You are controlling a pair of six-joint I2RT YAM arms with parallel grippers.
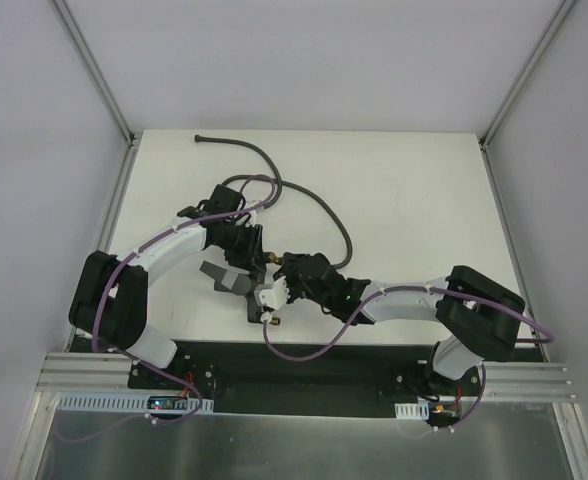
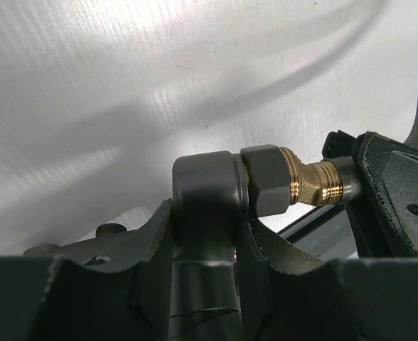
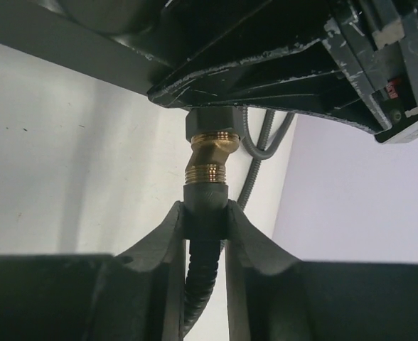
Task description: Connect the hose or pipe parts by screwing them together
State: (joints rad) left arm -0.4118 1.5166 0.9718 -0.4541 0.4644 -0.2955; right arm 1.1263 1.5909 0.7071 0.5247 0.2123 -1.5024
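Note:
The forked fitting (image 2: 203, 186), dark grey with brass threaded ends, sits between the fingers of my left gripper (image 2: 205, 234), which is shut on its body. One brass end (image 2: 315, 183) points toward my right gripper (image 2: 390, 188). In the right wrist view my right gripper (image 3: 206, 213) is shut on the grey end nut (image 3: 206, 195) of the ribbed hose (image 3: 200, 277), and the nut meets the brass thread (image 3: 209, 158). Seen from above, both grippers (image 1: 254, 258) (image 1: 286, 268) meet mid-table. The hose (image 1: 314, 205) loops away to the back left. A grey branch of the fitting (image 1: 226, 278) sticks out near the left.
The white table (image 1: 404, 200) is walled by pale panels left, right and behind. The hose's free end (image 1: 200, 138) lies at the back edge. Purple cables (image 1: 304, 352) trail along both arms. A black base rail (image 1: 294, 375) runs along the near edge.

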